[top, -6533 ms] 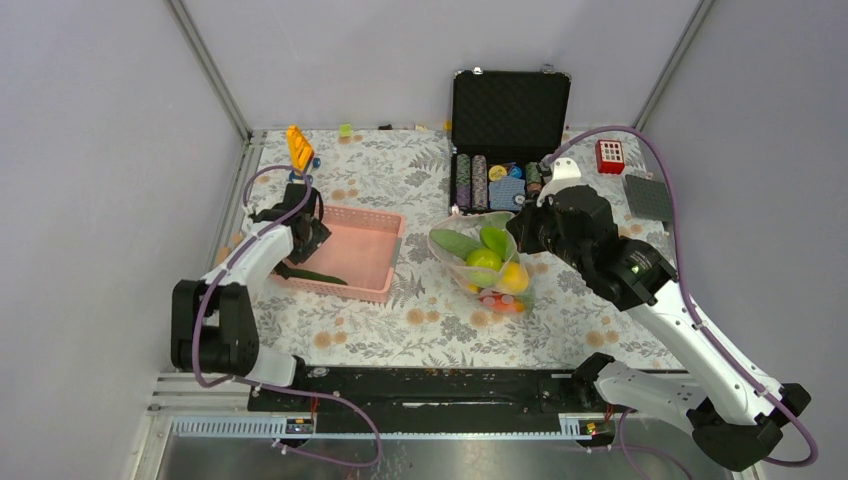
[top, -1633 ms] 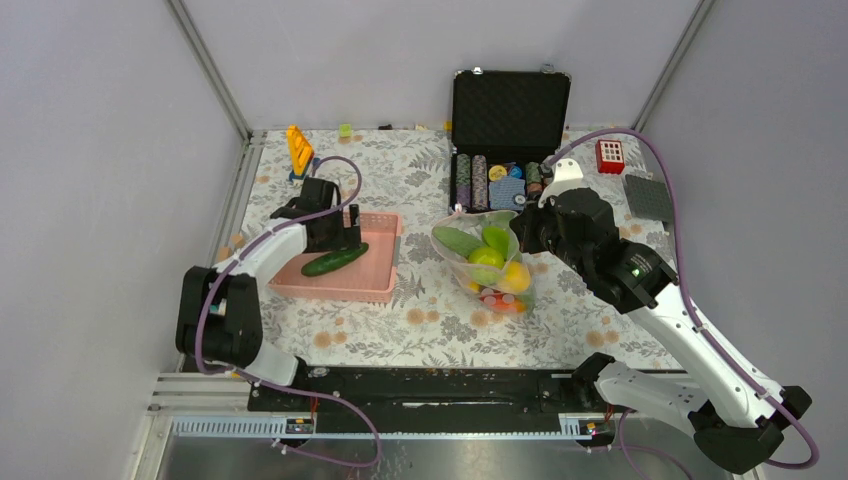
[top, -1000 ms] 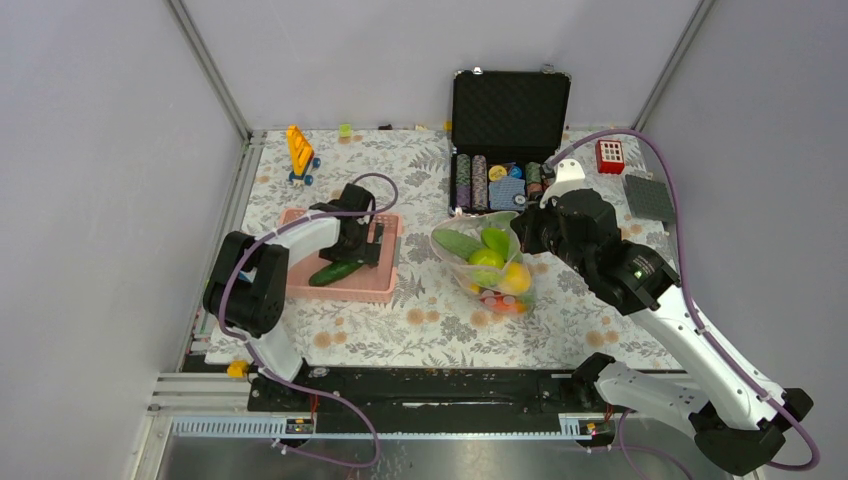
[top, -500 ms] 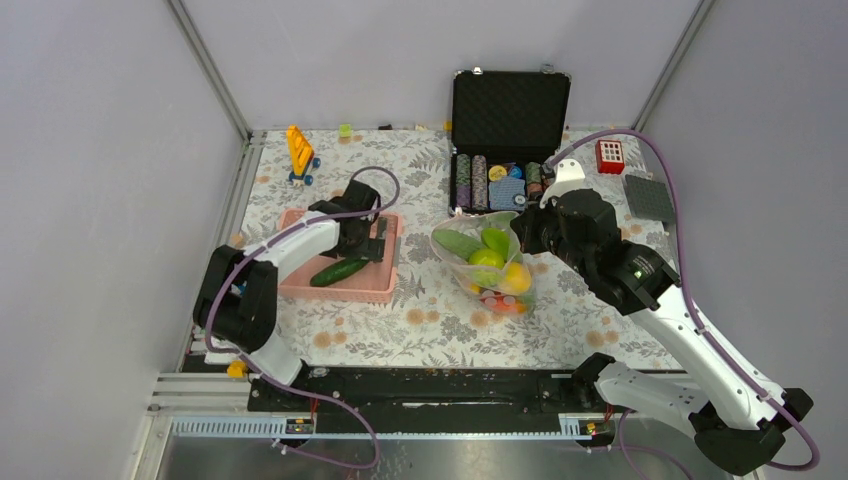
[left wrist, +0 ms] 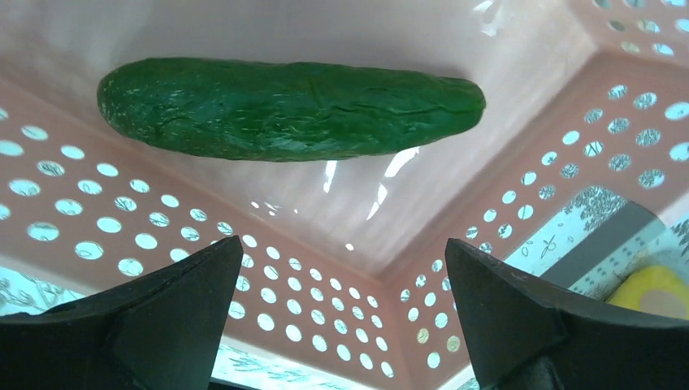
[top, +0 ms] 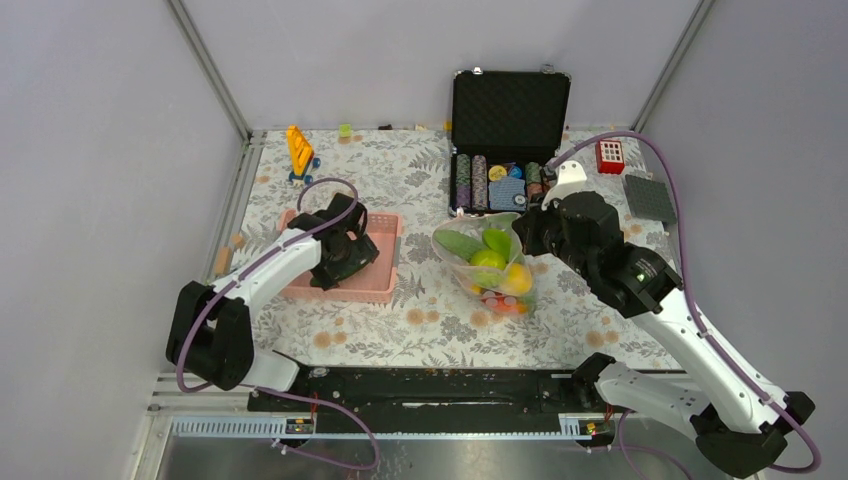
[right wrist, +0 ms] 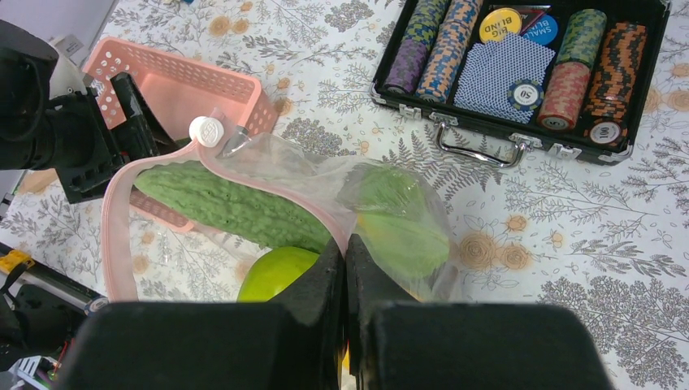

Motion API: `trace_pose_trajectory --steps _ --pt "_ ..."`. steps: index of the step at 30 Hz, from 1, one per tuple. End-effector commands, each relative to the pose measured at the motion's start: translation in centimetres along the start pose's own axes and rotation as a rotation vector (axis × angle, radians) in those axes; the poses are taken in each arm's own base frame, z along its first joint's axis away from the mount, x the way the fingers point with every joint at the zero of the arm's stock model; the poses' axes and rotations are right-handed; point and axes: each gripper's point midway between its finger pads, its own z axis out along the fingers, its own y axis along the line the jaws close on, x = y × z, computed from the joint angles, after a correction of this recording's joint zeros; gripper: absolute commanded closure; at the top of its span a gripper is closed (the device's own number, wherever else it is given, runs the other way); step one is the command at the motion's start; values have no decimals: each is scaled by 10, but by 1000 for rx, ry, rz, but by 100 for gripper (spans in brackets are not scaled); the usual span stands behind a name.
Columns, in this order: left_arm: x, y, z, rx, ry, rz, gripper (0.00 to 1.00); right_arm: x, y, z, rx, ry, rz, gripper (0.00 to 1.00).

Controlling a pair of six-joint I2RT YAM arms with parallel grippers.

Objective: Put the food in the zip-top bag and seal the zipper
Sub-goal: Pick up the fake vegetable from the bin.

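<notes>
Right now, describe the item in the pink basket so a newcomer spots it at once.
Find the pink latticed basket on the left half of the table, left of the clear bag. Lying flat on its floor, below the open left gripper, is the cucumber. It is long, dark green and fairly smooth, unlike the paler, bumpy green piece inside the bag.

- The left arm reaches forward with its elbow bent and wrist tipped downward. The left tool (left wrist: 341,252) hangs with both dark fingers spread wide.
- The right arm stretches forward and leftward. The right tool (right wrist: 345,248) has its fingers pressed together, pinching the zip-top bag (right wrist: 268,158) at its rim.
</notes>
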Motion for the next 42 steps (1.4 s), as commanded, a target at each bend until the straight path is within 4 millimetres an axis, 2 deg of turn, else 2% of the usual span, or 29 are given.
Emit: trace_pose_trajectory --steps 1,5,8,11,15,19,24,26,29,31,34,38,42 --pt "-16 -19 -1 53 -61 -294 1 -21 3 -7 -26 -87 11 98" --pt "-24 -22 19 11 -93 -439 1 -21 3 -8 -25 -90 6 98" --pt "-17 -21 31 -17 -49 -507 1 -22 -1 -10 -7 -96 -1 98" --pt "-13 -14 36 -31 -53 -596 1 -24 -6 -10 18 -104 -4 98" --pt "-28 3 36 -44 -155 -733 1 -22 -4 -8 11 -93 -12 98" --pt "-40 10 37 -59 -210 -812 1 -21 -5 -6 18 -88 -17 98" --pt "-37 19 55 -137 -185 -835 2 -22 -7 -8 26 -97 -16 98" --pt "-35 19 60 -153 -173 -825 6 -23 -8 -9 30 -102 -17 98" --pt "-31 20 64 -171 -162 -811 15 -23 -8 -8 31 -101 -14 98" --pt "-30 21 66 -179 -158 -806 27 -23 -8 -8 30 -100 -14 98" --pt "-32 21 65 -179 -164 -791 53 -23 -9 -9 35 -103 -13 98" --pt "-37 11 52 -144 -145 -736 100 -24 -10 -11 38 -111 -9 98" --pt "-46 7 26 -80 -206 -698 100 -24 -11 -13 39 -117 -5 98"
